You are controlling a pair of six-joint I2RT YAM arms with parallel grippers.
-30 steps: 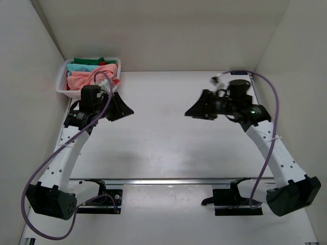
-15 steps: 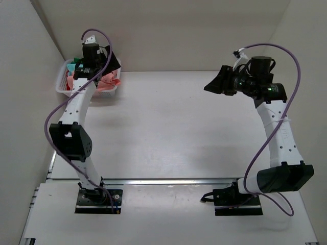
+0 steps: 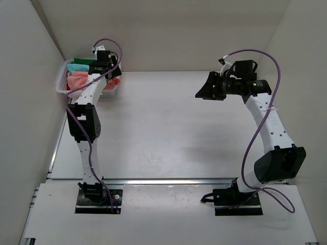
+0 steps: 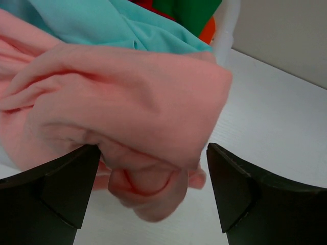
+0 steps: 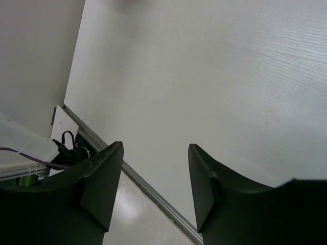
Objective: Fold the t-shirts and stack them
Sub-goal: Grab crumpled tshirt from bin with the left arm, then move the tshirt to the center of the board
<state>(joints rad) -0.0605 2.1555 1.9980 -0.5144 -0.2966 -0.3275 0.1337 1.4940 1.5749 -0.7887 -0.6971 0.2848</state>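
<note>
The t-shirts lie piled in a white lattice basket (image 3: 60,87) at the table's far left corner. The salmon-pink shirt (image 3: 76,79) is on top and spills over the rim; in the left wrist view (image 4: 117,97) it fills most of the frame. A teal shirt (image 4: 122,23), a green one (image 4: 189,10) and a bit of red (image 4: 207,30) lie behind it. My left gripper (image 3: 111,77) is open at the basket's right end, its jaws either side of a hanging pink fold (image 4: 150,186). My right gripper (image 3: 200,94) is open and empty above the table (image 5: 204,76).
The basket wall (image 4: 227,25) stands close to the back wall. White side walls close in the table left and right. A metal rail (image 5: 148,191) runs along the table's near edge, with the arm bases (image 3: 97,199) on its near side.
My left arm has swung from the table's left middle up to the basket and now has the pink shirt between its open jaws. My right arm moved toward the back and right, then shifted slightly left.
</note>
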